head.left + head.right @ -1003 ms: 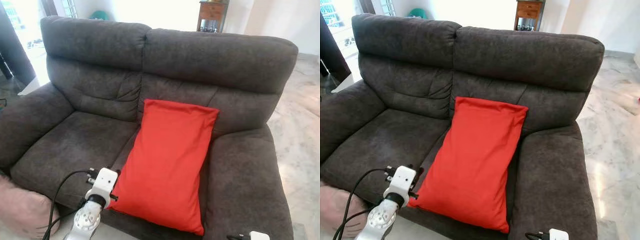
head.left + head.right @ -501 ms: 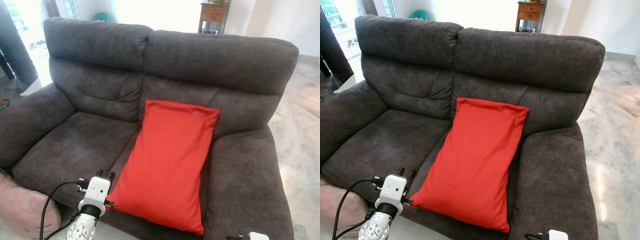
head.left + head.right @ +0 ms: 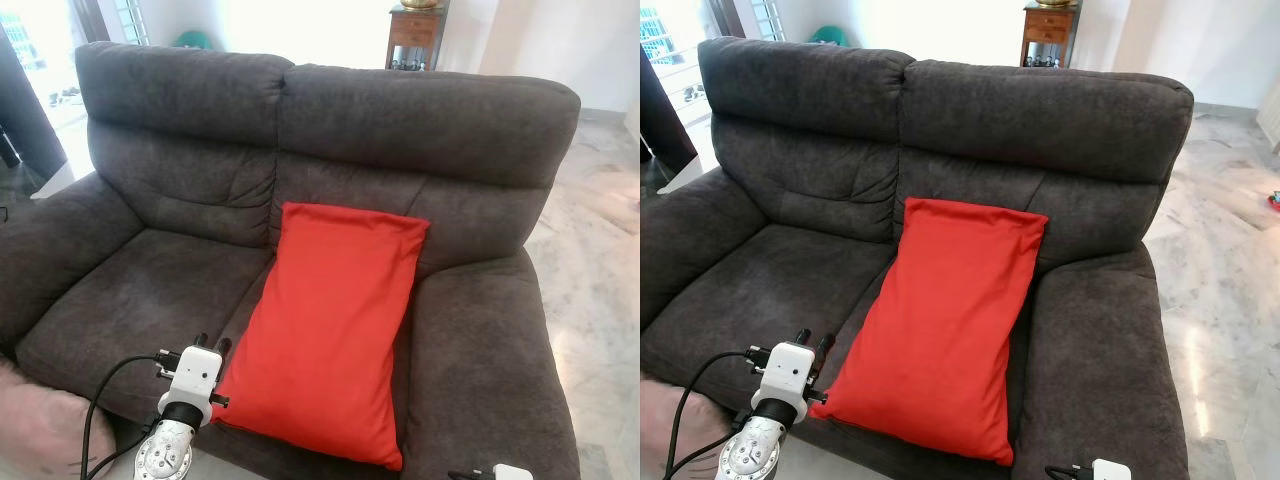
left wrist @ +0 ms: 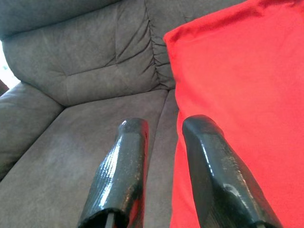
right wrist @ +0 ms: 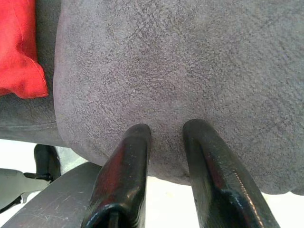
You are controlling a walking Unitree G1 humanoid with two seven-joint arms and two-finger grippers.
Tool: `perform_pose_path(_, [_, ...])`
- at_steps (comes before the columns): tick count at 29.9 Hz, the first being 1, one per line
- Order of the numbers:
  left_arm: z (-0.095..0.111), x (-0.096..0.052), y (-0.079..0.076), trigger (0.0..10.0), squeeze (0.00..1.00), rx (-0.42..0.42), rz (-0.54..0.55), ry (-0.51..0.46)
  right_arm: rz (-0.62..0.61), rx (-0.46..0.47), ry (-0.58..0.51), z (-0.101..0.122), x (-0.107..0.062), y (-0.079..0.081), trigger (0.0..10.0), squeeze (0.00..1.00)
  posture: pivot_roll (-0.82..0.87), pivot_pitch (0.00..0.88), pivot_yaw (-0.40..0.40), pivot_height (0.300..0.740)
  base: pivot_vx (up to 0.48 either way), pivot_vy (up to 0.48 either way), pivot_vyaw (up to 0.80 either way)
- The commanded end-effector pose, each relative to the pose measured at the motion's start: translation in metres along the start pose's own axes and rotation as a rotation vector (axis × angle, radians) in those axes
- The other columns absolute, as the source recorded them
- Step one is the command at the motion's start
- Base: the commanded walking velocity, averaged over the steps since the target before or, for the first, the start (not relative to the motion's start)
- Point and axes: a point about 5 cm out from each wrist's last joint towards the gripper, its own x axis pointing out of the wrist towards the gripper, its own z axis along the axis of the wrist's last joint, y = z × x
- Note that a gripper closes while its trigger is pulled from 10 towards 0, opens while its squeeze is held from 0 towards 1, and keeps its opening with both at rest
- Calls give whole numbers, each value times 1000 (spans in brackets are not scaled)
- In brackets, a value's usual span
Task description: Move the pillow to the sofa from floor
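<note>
Leaning pillow (image 3: pixel 335 325) on sofa (image 3: pixel 190 180) | left hand (image 4: pixel 164 128) narrowly parted — empty | right hand (image 5: pixel 166 130) likewise

Silver left arm (image 3: pixel 166 455), white wrist block, looping black cable, glossy black pincer fingers (image 4: pixel 121 175).

Bright daylight from behind, blown-out background glare, sharp focus

Pale marble floor (image 3: pixel 1230 290); wooden side table (image 3: pixel 1048 32); bright backlight
</note>
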Motion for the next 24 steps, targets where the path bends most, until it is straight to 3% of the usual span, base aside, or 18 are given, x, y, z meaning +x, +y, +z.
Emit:
perform_pose_path(1, [5, 2, -2, 10000, 0, 3, -14, -15, -1, 14, 12, -1, 0, 1, 10000, 0, 71, 15, 1, 740, 0, 0, 0])
perform_pose_path(15, [11, 3, -6, 10000, 0, 12, -29, -26, -24, 12, 49, -11, -6, -20, 10000, 0, 70, 22, -6, 740, 0, 0, 0])
perform_pose_path(24, [11, 4, -6, 10000, 0, 14, -29, -26, -18, 13, 47, -12, -7, -23, 10000, 0, 74, 23, -4, 740, 0, 0, 0])
